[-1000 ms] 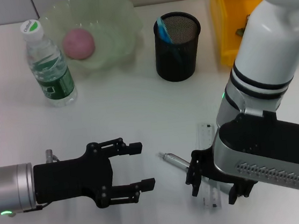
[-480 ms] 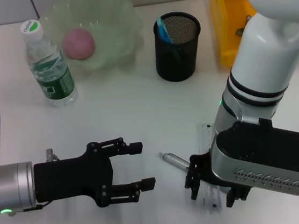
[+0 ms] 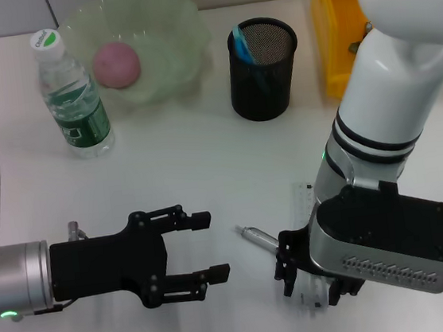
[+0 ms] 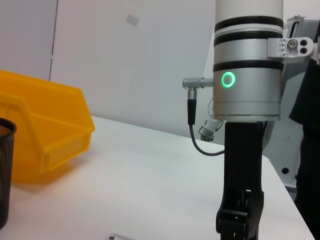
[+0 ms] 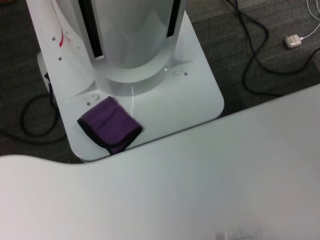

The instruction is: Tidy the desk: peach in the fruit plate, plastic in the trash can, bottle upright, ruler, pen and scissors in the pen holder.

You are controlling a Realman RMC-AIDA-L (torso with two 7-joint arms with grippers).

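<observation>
**The ruler and pen could slip or get pushed away**

In the head view the right gripper (image 3: 310, 278) is low in the lower right of the frame, right over the clear flat plastic ruler (image 3: 303, 205) and beside the thin silver pen (image 3: 258, 238); both lie on the white worktop (image 3: 205, 160). Its black fingers (image 3: 285, 264) point down at the near end of the ruler, but the big arm hides the tips, so I cannot tell how far apart they are, or if they hold anything yet.

The left gripper (image 3: 203, 247) hangs at the lower left with its fingers spread wide and nothing between them.

The round black mesh pen holder (image 3: 263, 69) stands at the upper middle with something blue in it. The pink peach (image 3: 116, 64) already sits in the pale green fruit plate (image 3: 182, 26) at the upper left; the clear plastic bottle with a white cap (image 3: 74, 99) stands upright beside it. The yellow plastic bin (image 3: 334, 33) is at the upper right.

What could go wrong, I think:

- The ruler is thin and flat; the fingers may slide over it and not catch it.
- The pen is very close; a finger could bump it and it may roll off.
- The fingers could press too hard on the worktop.
- Both things might get pinched at once.
</observation>
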